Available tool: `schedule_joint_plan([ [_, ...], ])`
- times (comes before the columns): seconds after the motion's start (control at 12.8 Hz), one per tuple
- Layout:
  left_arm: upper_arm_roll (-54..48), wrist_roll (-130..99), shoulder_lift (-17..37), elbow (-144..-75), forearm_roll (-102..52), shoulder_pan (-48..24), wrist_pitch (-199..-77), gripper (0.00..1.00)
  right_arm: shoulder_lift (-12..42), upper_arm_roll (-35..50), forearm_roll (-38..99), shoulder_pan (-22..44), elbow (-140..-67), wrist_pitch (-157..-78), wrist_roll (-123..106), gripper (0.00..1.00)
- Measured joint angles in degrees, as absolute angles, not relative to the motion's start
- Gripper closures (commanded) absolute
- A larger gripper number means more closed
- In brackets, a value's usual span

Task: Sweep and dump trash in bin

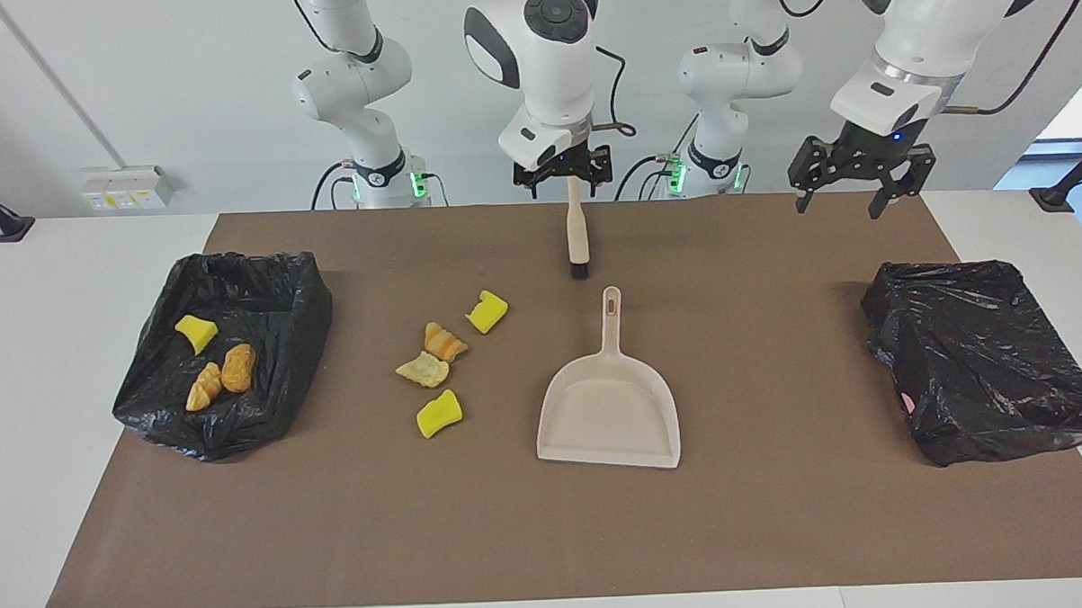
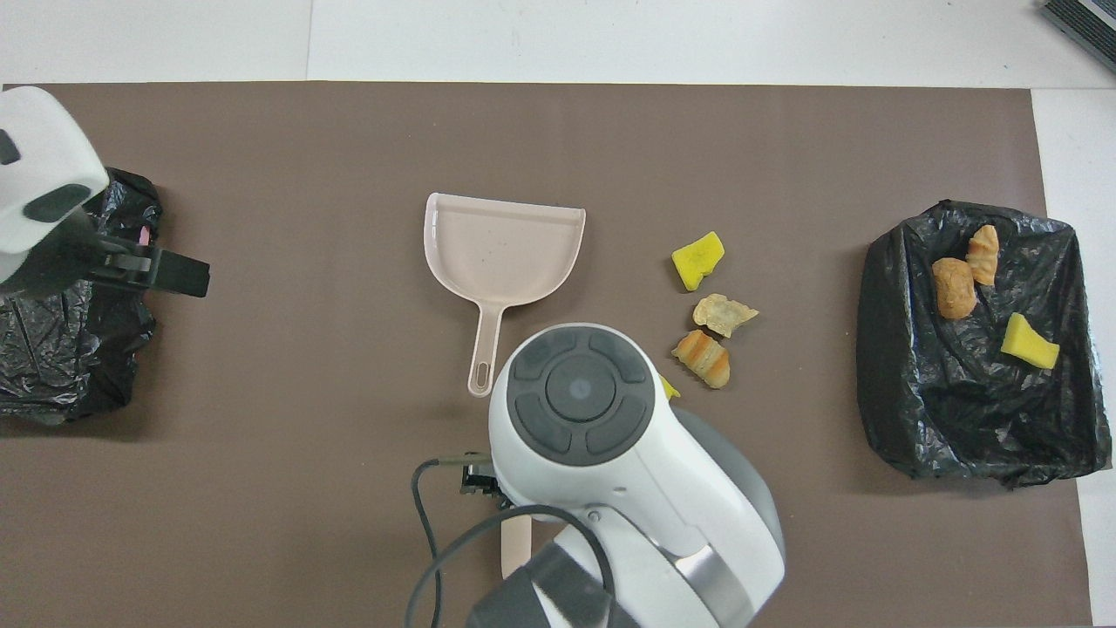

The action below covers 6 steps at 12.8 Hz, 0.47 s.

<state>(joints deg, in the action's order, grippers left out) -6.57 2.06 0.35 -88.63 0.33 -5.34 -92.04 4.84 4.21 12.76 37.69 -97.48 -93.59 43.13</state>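
Your right pincer (image 1: 563,173) hangs over the robots' edge of the brown mat, open above the beige brush (image 1: 577,233), which lies flat on the mat. Your left pincer (image 1: 852,185) waits up in the air toward the left arm's end, fingers spread apart, holding nothing, above the mat near the closed black bag (image 1: 984,360). Count the trash with me: seven pieces. Four lie loose on the mat beside the dustpan (image 1: 609,401), toward the right arm's end: two bright yellow sponge pieces (image 1: 439,414) and two orange-tan bread-like chunks (image 1: 444,342), bunched close together. Three more sit in the open black-lined bin (image 1: 261,287) at the right arm's end: one yellow sponge wedge (image 1: 196,333) and two tan bread chunks (image 1: 237,368) side by side. One dustpan, empty, lies flat with its handle toward the robots.
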Motion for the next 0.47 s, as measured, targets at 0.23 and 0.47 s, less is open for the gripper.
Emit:
schedule_joint_plan([
  [0.23,-10.95,-2.37,2.78,-92.34,0.33,-5.9,-98.13,0.0,-1.42,4.27,18.2,40.63,-111.24,-102.0,43.94,0.0],
  [0.47,-14.42,-7.31,5.34,-95.25,0.33,-6.92,-103.28,0.0,-4.13,4.32,19.62,44.84,-120.8,-108.87,48.7,0.0],
])
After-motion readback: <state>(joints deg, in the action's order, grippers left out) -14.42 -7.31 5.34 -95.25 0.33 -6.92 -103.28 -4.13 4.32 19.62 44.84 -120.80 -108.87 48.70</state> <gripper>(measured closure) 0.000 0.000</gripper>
